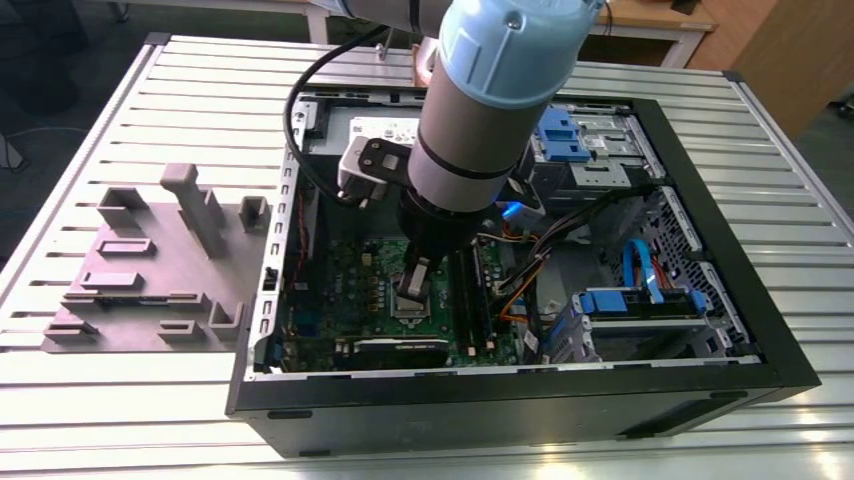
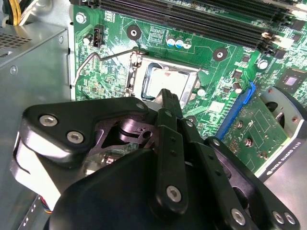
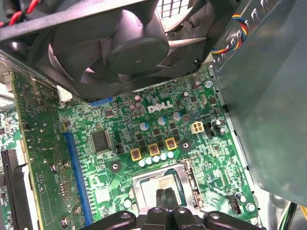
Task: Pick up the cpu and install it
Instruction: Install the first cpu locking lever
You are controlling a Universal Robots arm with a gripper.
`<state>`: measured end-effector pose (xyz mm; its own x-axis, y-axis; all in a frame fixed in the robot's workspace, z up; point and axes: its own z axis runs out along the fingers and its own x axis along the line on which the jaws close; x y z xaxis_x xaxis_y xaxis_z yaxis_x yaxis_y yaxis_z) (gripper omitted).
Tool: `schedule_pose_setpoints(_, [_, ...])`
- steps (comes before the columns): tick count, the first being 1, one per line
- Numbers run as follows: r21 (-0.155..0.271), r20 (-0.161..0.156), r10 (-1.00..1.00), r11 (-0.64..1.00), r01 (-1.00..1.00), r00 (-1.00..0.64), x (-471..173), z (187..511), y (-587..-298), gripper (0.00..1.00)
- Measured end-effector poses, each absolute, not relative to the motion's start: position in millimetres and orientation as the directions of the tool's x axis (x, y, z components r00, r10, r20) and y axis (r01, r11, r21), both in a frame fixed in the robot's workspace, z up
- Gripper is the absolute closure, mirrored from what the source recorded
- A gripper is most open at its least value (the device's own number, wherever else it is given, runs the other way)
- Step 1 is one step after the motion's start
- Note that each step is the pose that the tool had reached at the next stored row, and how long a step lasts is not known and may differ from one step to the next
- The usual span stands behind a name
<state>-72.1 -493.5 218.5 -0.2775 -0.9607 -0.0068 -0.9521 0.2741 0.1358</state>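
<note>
A: Where the arm reaches down into the open computer case [image 1: 747,330] on the slatted table [image 1: 160,420], we find the hand [image 1: 412,290] directly over the CPU socket [image 1: 414,310] of the green motherboard [image 1: 360,290].

B: Confirmed. In the second wrist view the hand [image 2: 169,98] has its fingers [image 2: 168,103] drawn close together, and their tips meet the top face of the cpu [image 2: 165,82].

A: We locate the cpu [image 3: 160,184] inside the socket frame [image 3: 192,179] in the first wrist view as well, lying flat and level with the frame. The fingertips do not clamp its edges.

B: The socket lever [image 2: 103,56] stands raised clear of the board beside the frame. Memory slots [image 2: 192,19] run just beyond the socket.

A: Elsewhere in the first wrist view, a black fan [image 3: 129,43] hangs above the board, and a blue expansion slot [image 3: 79,182] runs alongside the socket area.

B: In the exterior view, a grey fixture block [image 1: 160,270] sits on the table at the exterior view's left, right beside the case.
</note>
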Motion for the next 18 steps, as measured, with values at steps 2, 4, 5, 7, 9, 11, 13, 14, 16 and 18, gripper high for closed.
schedule_pose_setpoints(2, [0.136,-0.007,-0.961,0.274,-0.952,-0.277,-72.1,218.5,-493.5,0.90])
schedule_pose_setpoints(4, [0.140,-0.006,-0.961,0.274,-0.952,-0.277,-72.0,218.1,-493.4,0.90])
schedule_pose_setpoints(5, [0.160,0.000,-0.961,0.274,-0.948,-0.277,-72.1,217.6,-493.4,0.90])
schedule_pose_setpoints(7, [0.162,0.001,-0.961,0.274,-0.948,-0.278,-72.1,217.6,-493.5,0.90])
schedule_pose_setpoints(9, [0.162,0.001,-0.961,0.274,-0.948,-0.277,-72.1,217.7,-493.5,0.90])
schedule_pose_setpoints(11, [0.162,0.001,-0.961,0.274,-0.948,-0.277,-72.1,217.6,-493.5,0.90])
schedule_pose_setpoints(13, [0.162,0.001,-0.961,0.274,-0.948,-0.277,-72.1,217.6,-493.5,0.90])
schedule_pose_setpoints(14, [0.162,0.001,-0.961,0.274,-0.948,-0.277,-72.1,217.6,-493.5,0.90])
schedule_pose_setpoints(16, [0.162,0.001,-0.961,0.274,-0.948,-0.277,-72.1,217.6,-493.5,0.90])
schedule_pose_setpoints(18, [0.162,0.002,-0.961,0.274,-0.948,-0.277,-72.1,219.6,-493.5,0.90])
